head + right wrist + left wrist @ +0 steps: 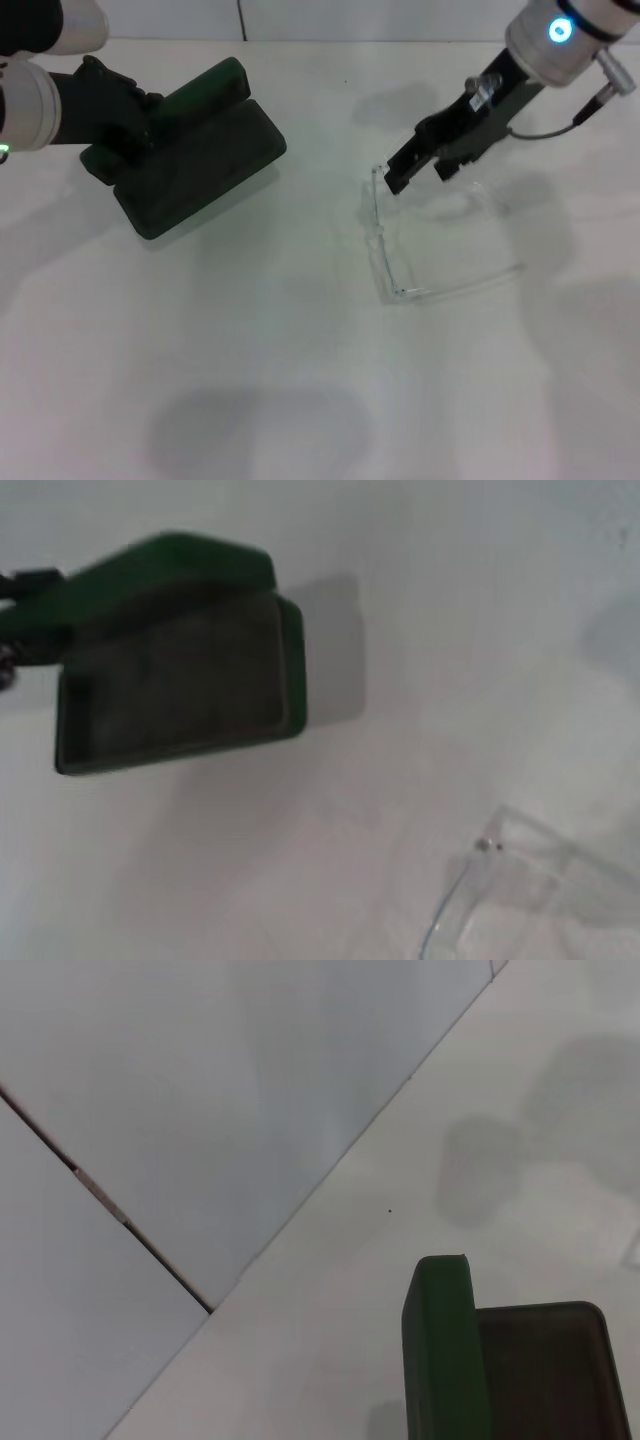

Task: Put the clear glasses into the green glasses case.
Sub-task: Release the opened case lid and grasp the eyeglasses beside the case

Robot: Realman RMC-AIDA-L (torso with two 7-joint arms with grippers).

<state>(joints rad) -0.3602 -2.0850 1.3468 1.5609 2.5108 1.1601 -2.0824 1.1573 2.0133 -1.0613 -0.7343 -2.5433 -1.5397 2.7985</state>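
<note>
A: How far along are we?

B: Early. The case point(195, 160) is already open, held above the counter point(300, 380), lid tilted up and the dark tray bare. The left tool point(115, 125) is at the case's far left end, by the lid; it is gripping the case there.

A: And the glasses?

B: The glasses point(425, 240) lie on the counter well to the right of the case, arms unfolded. Nothing is in the case yet.

A: What's the right arm doing?

B: The right tool point(410, 170) is still well above the upper corner of the frame, its dark fingers pointing at it. They are spread, not clamped on the plastic; the glasses look flat on the counter, so I'd judge them not lifted.

A: So what's left?

B: Nearly everything: secure the glasses, carry them left, set them in the tray.
</note>
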